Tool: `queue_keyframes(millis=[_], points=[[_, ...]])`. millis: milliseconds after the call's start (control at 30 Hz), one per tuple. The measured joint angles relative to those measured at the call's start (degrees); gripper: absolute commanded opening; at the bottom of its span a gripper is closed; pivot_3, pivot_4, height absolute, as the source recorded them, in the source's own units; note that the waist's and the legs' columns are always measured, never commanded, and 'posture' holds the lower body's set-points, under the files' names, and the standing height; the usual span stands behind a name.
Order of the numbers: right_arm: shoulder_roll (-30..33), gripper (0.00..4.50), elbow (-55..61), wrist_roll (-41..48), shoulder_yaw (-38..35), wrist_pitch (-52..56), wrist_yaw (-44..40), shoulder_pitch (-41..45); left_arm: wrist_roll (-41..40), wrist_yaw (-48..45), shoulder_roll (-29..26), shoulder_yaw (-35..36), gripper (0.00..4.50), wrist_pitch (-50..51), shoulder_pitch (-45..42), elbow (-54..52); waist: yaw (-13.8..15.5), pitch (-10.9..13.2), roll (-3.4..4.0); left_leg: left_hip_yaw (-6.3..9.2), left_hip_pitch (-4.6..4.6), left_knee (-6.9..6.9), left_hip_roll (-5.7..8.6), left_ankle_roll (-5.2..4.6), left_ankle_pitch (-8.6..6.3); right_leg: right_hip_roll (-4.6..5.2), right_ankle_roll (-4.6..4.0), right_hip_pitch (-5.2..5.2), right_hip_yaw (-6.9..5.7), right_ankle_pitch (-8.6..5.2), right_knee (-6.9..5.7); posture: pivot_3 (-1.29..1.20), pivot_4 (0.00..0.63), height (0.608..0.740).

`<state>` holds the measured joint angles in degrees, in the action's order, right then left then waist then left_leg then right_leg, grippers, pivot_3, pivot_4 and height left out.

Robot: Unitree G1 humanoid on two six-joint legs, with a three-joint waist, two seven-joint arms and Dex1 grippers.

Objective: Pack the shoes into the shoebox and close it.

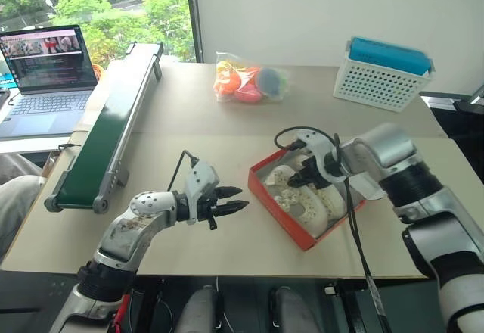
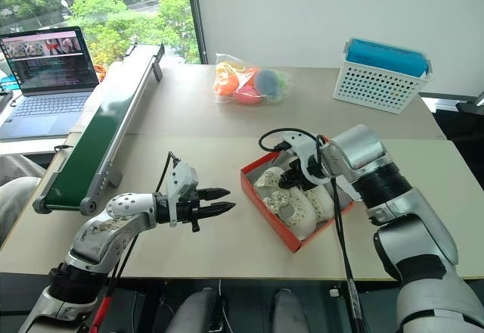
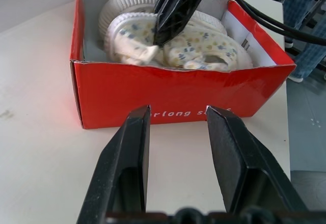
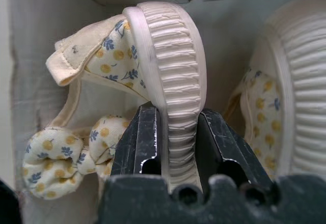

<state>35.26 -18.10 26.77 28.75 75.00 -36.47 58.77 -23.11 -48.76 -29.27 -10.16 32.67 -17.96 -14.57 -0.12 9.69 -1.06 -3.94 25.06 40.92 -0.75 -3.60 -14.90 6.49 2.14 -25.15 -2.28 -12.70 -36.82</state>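
The red-orange shoebox lies open on the table, right of centre. Both shoes sit inside it: small, cream, with a yellow-and-blue flower print and ribbed white soles. In the right wrist view one shoe stands on its side, and my right gripper is shut on the edge of its sole. The other shoe lies beside it. My right gripper reaches down into the box from above. My left gripper hovers open and empty just left of the box, pointing at its red wall.
A bag of orange and blue balls lies at the table's far middle. At the far right stands a white perforated basket with a blue top. A green conveyor belt runs along the left side, and a laptop sits beyond it.
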Motion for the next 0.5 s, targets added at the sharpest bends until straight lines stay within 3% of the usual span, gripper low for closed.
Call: queue_keyframes(millis=[133,200,333,400,500], points=[[-5.2,0.65,-7.9,-5.7,0.2,-6.0,-0.1,0.6,0.7,0.5,0.9,-0.2,1.84,-0.1,-0.1,0.3,-0.6,-0.1,-0.21,-0.01,-0.26,-0.03,-0.03,0.05,0.03,-0.04,-0.01,0.17,0.01,0.0,-0.05,0.0,0.15,0.705],[-7.1,0.65,-10.6,-7.7,-0.2,-8.4,-0.1,0.6,0.9,0.6,1.3,-0.2,1.84,-0.2,-0.1,0.4,-1.1,-0.2,-0.31,-0.03,-0.85,-0.12,-0.08,0.05,0.01,-0.06,-0.03,0.73,0.02,0.01,0.05,0.0,0.15,0.705],[-10.9,0.65,-8.7,-10.4,-3.0,-8.1,2.0,-1.1,1.5,0.6,1.4,-0.2,1.84,-0.5,-0.1,0.5,-1.8,-0.3,-0.42,0.0,-1.28,-0.22,-0.15,0.09,0.01,-0.08,-0.11,1.01,0.02,0.04,0.01,0.0,0.15,0.705],[-12.5,1.56,-6.6,-10.9,-5.2,-7.0,3.9,-2.2,1.7,0.6,1.5,-0.2,1.88,-0.6,-0.1,0.6,-2.3,-0.3,-0.42,-0.01,-1.28,-0.25,-0.16,0.16,0.04,-0.08,-0.16,0.93,0.04,0.06,-0.06,0.0,0.15,0.705],[-16.5,2.56,-3.1,-10.7,-13.9,-3.3,8.7,-5.4,2.0,0.6,1.5,-0.2,1.88,-1.2,-0.1,0.8,-2.5,-0.3,-0.41,-0.03,-1.28,-0.58,-0.14,0.4,0.19,-0.06,-0.26,0.75,0.06,0.06,-0.14,0.0,0.15,0.705]])
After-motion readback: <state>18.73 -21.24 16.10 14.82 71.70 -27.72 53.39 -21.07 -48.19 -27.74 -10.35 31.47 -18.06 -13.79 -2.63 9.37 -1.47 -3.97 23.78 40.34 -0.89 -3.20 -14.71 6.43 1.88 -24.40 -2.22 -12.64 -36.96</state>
